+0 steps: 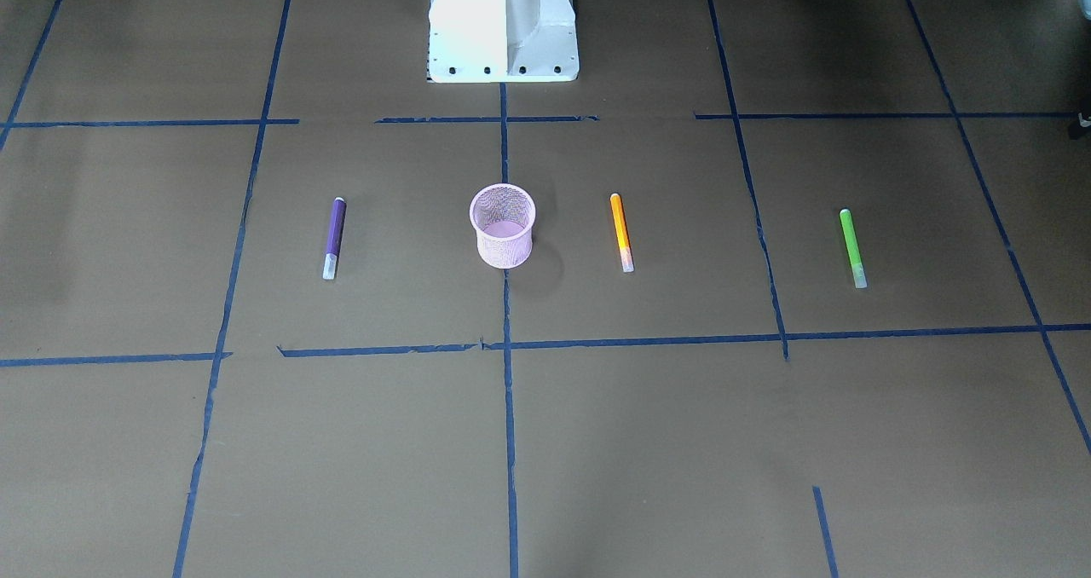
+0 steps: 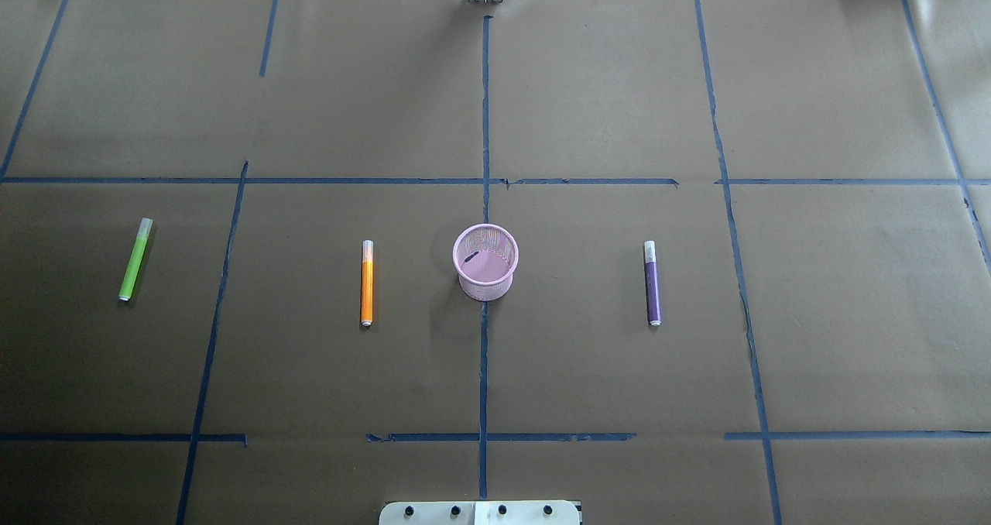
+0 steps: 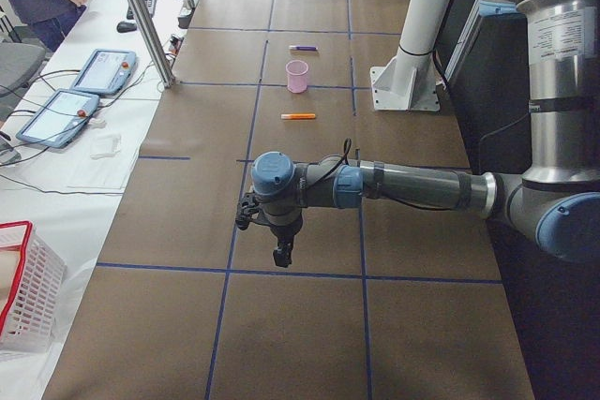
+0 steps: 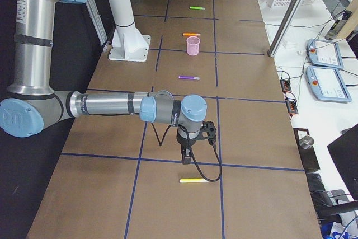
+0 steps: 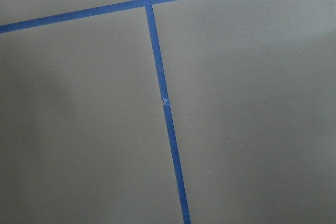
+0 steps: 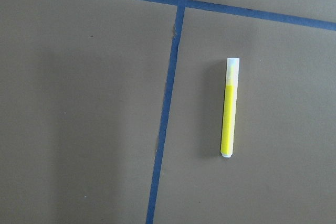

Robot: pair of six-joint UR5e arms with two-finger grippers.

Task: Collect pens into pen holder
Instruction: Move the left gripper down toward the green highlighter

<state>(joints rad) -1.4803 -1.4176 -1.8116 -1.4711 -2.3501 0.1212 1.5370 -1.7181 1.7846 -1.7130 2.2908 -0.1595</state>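
Note:
The pink mesh pen holder (image 2: 485, 262) stands upright at the table's middle, with nothing in it. The orange pen (image 2: 367, 283) lies to its left and the green pen (image 2: 135, 259) farther left. The purple pen (image 2: 653, 283) lies to its right. The yellow pen (image 6: 229, 107) lies flat under the right wrist camera, just past the right gripper (image 4: 186, 159), which hangs above the table. The left gripper (image 3: 281, 255) hangs over bare table at the other end. I cannot tell whether either gripper is open or shut. Neither holds anything that I can see.
Brown paper with blue tape lines (image 5: 164, 103) covers the table. The white robot base (image 1: 503, 24) stands behind the holder. A red-rimmed white basket (image 3: 23, 288) and tablets (image 3: 70, 100) sit on the side bench beyond the table edge.

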